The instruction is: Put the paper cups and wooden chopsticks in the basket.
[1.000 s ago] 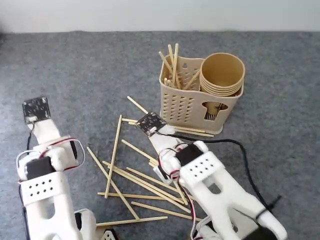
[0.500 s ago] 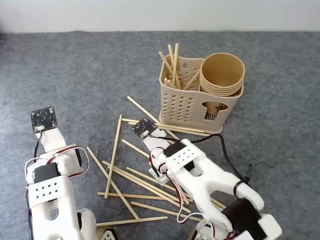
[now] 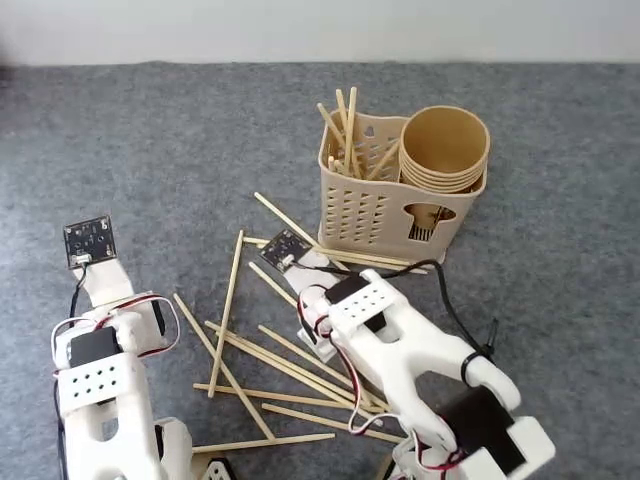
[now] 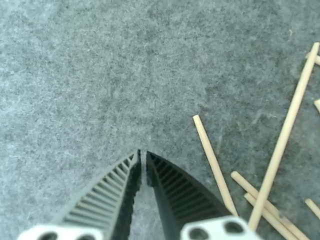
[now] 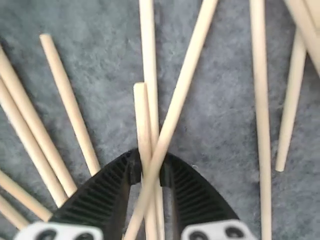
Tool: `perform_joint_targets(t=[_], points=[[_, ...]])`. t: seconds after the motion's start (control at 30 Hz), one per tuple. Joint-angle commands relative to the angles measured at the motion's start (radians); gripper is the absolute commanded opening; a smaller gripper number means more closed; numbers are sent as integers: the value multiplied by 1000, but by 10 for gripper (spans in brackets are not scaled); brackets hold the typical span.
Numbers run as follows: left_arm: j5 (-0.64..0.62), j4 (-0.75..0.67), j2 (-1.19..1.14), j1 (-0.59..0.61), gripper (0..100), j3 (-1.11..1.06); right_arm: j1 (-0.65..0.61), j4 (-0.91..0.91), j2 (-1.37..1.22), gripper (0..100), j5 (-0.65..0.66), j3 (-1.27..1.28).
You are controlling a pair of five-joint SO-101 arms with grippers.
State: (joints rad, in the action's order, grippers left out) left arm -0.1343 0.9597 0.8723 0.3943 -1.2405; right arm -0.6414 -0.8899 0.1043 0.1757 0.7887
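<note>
Chopsticks (image 5: 172,110) crossed betw R gripper (image 5: 149,162) fingers, clamped tight, near the basket (image 3: 365,215) front; more scattered on the grey mat (image 3: 180,150) there; L gripper (image 4: 142,156) tips together on nothing, well apart from the basket; basket holds stacked paper cups (image 3: 445,150) in one compartment, upright sticks (image 3: 350,120) in the other; I get the clamp from R wrist view, contents from high view.

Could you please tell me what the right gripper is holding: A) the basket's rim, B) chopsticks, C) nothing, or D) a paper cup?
B: the right wrist view shows the right gripper shut on chopsticks that cross between its jaws.
</note>
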Motion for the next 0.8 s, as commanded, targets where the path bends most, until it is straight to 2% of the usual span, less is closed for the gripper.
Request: perform_joint_targets(t=[0.0, 0.2, 0.5, 0.77], points=[[8, -15, 23, 5, 19, 5, -13, -70, 67, 6, 11, -121], [5, -15, 23, 5, 19, 5, -41, -223, 185, 6, 55, -313], [5, -15, 23, 5, 18, 5, -36, -433, 240, 6, 54, -663], [5, -14, 23, 5, 18, 4, -25, -479, 231, 6, 58, -974]])
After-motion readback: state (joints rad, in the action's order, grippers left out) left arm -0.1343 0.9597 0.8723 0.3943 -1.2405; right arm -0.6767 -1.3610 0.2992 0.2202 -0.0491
